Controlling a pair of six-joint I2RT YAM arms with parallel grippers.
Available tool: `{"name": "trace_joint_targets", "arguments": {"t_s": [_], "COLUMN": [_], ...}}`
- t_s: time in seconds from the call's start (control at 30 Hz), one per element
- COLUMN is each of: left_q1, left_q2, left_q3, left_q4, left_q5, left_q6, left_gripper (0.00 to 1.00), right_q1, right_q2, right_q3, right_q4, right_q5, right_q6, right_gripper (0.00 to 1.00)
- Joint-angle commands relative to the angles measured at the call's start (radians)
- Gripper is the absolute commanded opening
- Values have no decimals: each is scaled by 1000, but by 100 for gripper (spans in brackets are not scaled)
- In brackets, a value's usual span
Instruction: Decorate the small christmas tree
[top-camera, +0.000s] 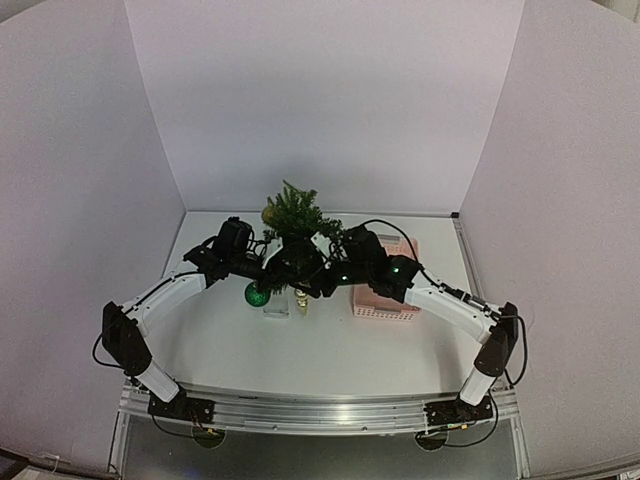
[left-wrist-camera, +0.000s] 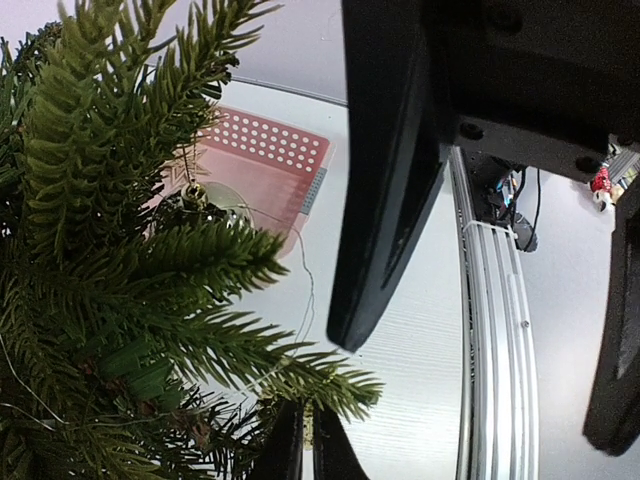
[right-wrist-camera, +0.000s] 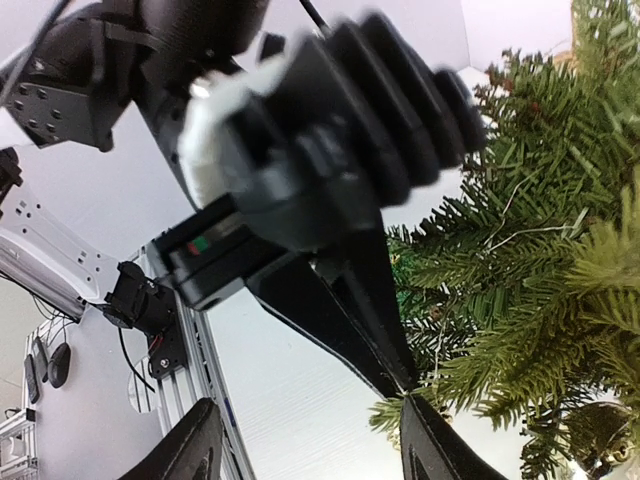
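The small christmas tree (top-camera: 291, 214) stands at the table's middle back, with a gold ball (top-camera: 269, 213) on its upper left. Its green branches fill the left side of the left wrist view (left-wrist-camera: 110, 300) and the right side of the right wrist view (right-wrist-camera: 540, 250). My left gripper (top-camera: 297, 278) is at the tree's lower front. Its fingers (left-wrist-camera: 283, 450) are shut on the top of a small gold ornament (left-wrist-camera: 308, 440), which hangs below it (top-camera: 302, 300). My right gripper (right-wrist-camera: 310, 425) is open wide and empty, right beside the left gripper's tip (right-wrist-camera: 400, 378).
A green ball (top-camera: 257, 294) and a small clear piece (top-camera: 276, 306) lie on the table in front of the tree. A pink basket (top-camera: 385, 300) stands to the right of the tree. A thin thread (left-wrist-camera: 305, 290) trails among the branches. The table's metal rail (left-wrist-camera: 490, 330) runs along the near edge.
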Motion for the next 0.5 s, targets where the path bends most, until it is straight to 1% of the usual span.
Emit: {"name": "trace_joint_targets", "arguments": {"t_s": [0.0, 0.17, 0.37, 0.47], "left_q1": [0, 1, 15, 18], "left_q2": [-14, -21, -40, -51], "left_q3": [3, 24, 46, 52], "left_q4": [6, -16, -65, -64], "left_q5": [29, 30, 45, 44], "left_q6": [-8, -22, -21, -23], "left_gripper": [9, 13, 29, 33], "right_q1": [-1, -1, -4, -3], "right_q2": [-73, -90, -106, -110], "right_q3": [24, 18, 20, 25], "right_q4": [37, 39, 38, 39], "right_q5": [-1, 16, 26, 29], "right_q6": [6, 4, 3, 6], "right_gripper": [59, 59, 60, 61]}}
